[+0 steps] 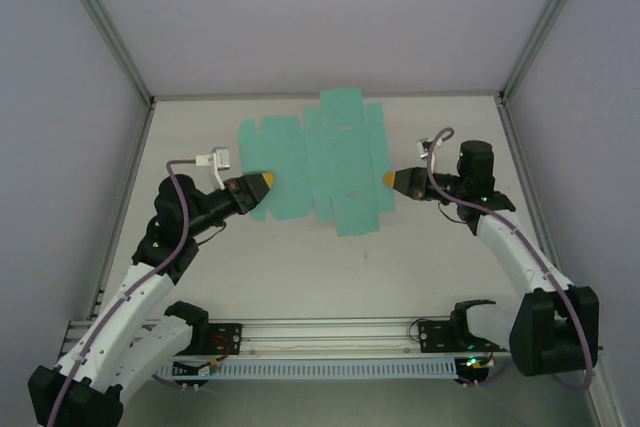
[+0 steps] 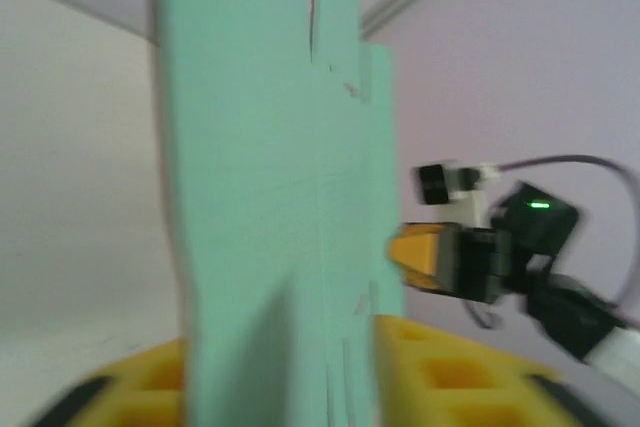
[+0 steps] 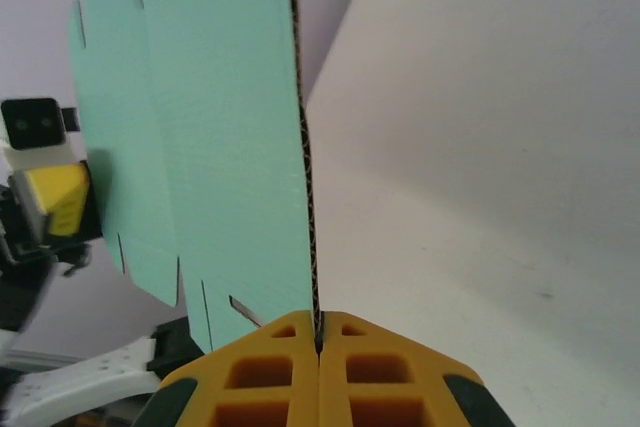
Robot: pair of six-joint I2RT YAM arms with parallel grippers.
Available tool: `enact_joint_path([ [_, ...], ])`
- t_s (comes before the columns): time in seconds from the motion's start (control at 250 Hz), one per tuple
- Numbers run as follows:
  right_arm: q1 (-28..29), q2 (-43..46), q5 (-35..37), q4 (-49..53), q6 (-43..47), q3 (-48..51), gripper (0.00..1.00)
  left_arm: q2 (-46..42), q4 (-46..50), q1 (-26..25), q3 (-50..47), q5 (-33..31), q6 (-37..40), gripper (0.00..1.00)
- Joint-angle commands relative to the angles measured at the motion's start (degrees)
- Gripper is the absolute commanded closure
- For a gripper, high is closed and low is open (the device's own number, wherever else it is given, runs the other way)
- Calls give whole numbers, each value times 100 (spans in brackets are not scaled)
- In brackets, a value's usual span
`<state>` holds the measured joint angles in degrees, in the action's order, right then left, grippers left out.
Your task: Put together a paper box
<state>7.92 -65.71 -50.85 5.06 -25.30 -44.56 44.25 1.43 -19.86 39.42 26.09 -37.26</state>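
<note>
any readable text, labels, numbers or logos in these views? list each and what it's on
No text can be read in any view.
paper box: plain teal card with cut slots, no print.
right gripper: plain yellow fingers, no marking.
left gripper: yellow tip, no marking seen; its wrist view is blurred.
strip along the front rail: fine pattern, too small to read.

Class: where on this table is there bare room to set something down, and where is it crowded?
Free: the wide bare table between the paper box and the near rail, and the far right corner. Crowded: mid-table, where the left gripper and right gripper flank it.
</note>
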Motion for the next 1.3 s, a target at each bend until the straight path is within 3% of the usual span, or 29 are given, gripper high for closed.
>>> enact_joint_path([
  [0.0,454,121,1661,1664,1550,-627,100,16,2243,-38,458,-1906,553,0],
  [0.12,744,-270,2603,2447,2261,-827,100,116,3756,-36,615,-3637,435,0],
  [0.216,1152,-645,3754,2605,2832,-889,100,259,4583,-35,821,-4366,302,0],
  [0.276,1441,-922,4419,2570,3286,-982,100,285,4676,-27,832,-4444,328,0],
  [0.399,2049,-1378,5718,1559,4631,-925,100,392,4016,-35,789,-3648,527,0],
  [0.531,2395,-1675,6558,129,5948,-823,100,822,3382,-32,971,-2906,762,0],
  [0.831,3136,-2290,7110,-2537,8291,-3,100,2651,2498,-35,2108,-1244,900,0],
  [0.934,3265,-2613,7391,-3138,8516,132,100,3283,2353,-31,2625,-887,820,0],
  [1.106,3289,-2657,7210,-3523,8250,151,100,4078,2057,-43,3262,-400,624,0],
  [1.23,3287,-2688,7339,-3108,8165,-51,100,4636,1656,-111,3436,462,196,0],
  [1.298,3290,-2701,7293,-3114,8132,-26,100,4798,1314,-257,3403,627,88,0],
])
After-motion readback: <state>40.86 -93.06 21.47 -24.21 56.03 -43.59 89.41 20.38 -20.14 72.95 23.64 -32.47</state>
